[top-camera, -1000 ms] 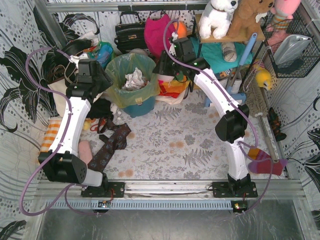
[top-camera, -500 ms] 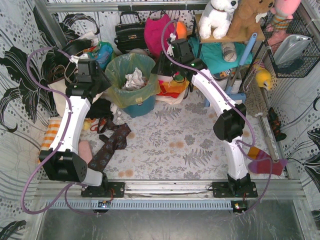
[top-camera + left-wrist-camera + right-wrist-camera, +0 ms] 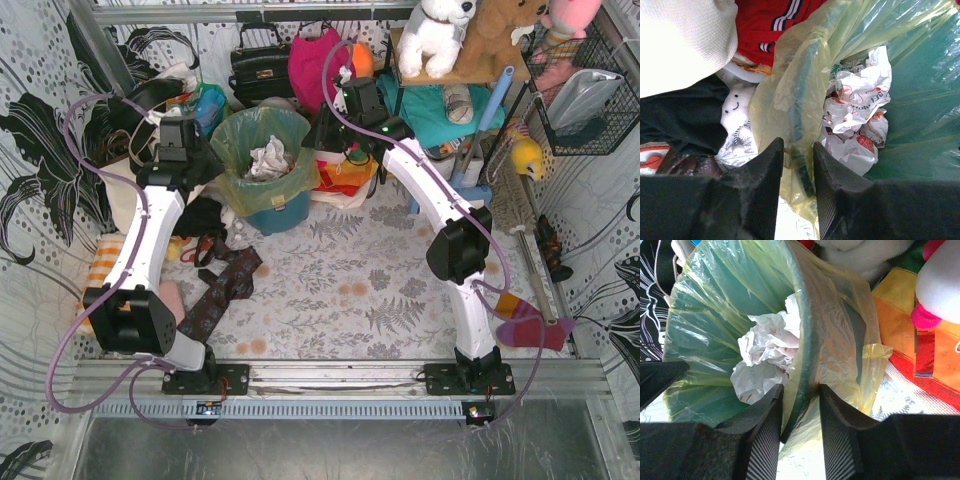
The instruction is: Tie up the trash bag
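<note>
The trash bag (image 3: 240, 135), thin yellow-green plastic, lines a round teal bin (image 3: 278, 212) at the back, its edge folded over the rim. Crumpled white paper (image 3: 268, 158) lies inside. My left gripper (image 3: 205, 160) is at the bin's left rim. In the left wrist view the left gripper (image 3: 797, 145) has its jaws drawn in across the bag (image 3: 785, 85) and rim, paper (image 3: 860, 95) to the right. My right gripper (image 3: 322, 135) is at the right rim. Its wrist view shows the right gripper (image 3: 800, 388) closed over the folded bag (image 3: 840, 325) and rim, beside the paper (image 3: 767, 355).
A black handbag (image 3: 262, 62) and a pink bag (image 3: 315, 65) stand behind the bin. An orange bag (image 3: 345, 178) lies to its right. Dark neckties (image 3: 225, 285) lie on the floor to the left. A shelf with plush toys (image 3: 440, 35) and a wire basket (image 3: 585, 90) fill the back right.
Both grippers' jaws have narrowed onto the bag-covered rim. The left arm has shifted slightly toward the bin; the right gripper moved a little up-left early on, then held still.
</note>
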Motion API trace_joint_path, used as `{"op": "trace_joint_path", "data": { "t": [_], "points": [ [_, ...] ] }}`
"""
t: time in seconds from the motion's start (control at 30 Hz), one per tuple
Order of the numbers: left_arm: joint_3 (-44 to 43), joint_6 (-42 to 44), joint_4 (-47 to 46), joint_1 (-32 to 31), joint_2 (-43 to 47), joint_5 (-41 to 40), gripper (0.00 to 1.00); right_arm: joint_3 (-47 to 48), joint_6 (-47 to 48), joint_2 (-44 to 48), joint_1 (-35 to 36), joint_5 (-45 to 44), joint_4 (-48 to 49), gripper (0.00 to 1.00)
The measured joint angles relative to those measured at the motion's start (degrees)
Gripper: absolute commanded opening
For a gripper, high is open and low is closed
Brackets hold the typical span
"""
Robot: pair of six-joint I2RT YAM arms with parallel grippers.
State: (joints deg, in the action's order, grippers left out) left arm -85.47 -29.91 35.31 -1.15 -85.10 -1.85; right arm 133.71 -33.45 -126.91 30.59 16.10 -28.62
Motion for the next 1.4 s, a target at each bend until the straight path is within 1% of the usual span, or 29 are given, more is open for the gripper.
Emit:
{"op": "trace_joint_path", "data": {
  "t": [0.1, 0.17, 0.3, 0.33, 0.37, 0.5, 0.6, 0.77, 0.97, 1.1, 1.2, 1.4],
  "points": [
    [0.0, 0.0, -0.7, 0.0, -0.5, 0.6, 0.29, 0.0, 0.0, 0.0, 0.0, 0.0, 0.0, 0.33],
    [0.0, -0.1, -0.8, 0.0, -0.5, 0.8, 0.20, 0.0, -0.1, 0.0, 0.0, 0.0, 0.0, 0.30],
    [0.0, -1.2, -1.1, 0.1, -0.5, 0.7, 0.07, 0.1, -0.3, 0.0, 0.1, 0.0, 0.0, 0.28],
    [0.0, -1.2, -1.2, 0.1, -0.5, 0.7, 0.02, 0.2, -0.3, 0.0, 0.1, 0.0, -0.1, 0.26],
    [0.0, -1.2, -1.2, 0.2, -0.5, 0.7, 0.00, 0.2, -0.4, 0.0, 0.0, 0.0, -0.1, 0.23],
    [0.0, -1.1, -1.2, 0.3, -0.5, 0.9, 0.00, 0.3, -0.2, 0.4, 0.1, -0.7, -0.3, 0.08],
    [-0.1, -0.8, -1.1, 0.4, -0.5, 1.8, 0.00, 0.0, -0.2, 1.1, 0.2, -0.9, -0.9, 0.00],
    [-0.5, 0.9, -0.3, 0.6, -0.5, 4.0, 0.00, -3.2, 0.0, 4.3, 0.3, -1.6, -2.0, 0.00],
    [-2.3, 3.7, 4.3, 0.6, -0.3, 8.4, 0.00, -10.4, 0.0, 11.2, 1.3, -3.3, -5.3, 0.00],
    [-1.8, 4.7, 7.7, 0.2, 2.0, 11.8, 0.00, -18.4, -0.2, 18.4, 2.3, -4.8, -5.9, 0.00],
    [0.3, 4.9, 9.3, -1.0, 5.0, 13.6, 0.00, -24.8, -1.1, 24.5, 3.2, -5.4, -6.2, 0.00],
    [4.5, 4.0, 12.3, -6.4, 10.9, 14.7, 0.00, -37.7, -3.5, 37.2, 4.9, -7.4, -7.5, 0.00]
  ]
}}
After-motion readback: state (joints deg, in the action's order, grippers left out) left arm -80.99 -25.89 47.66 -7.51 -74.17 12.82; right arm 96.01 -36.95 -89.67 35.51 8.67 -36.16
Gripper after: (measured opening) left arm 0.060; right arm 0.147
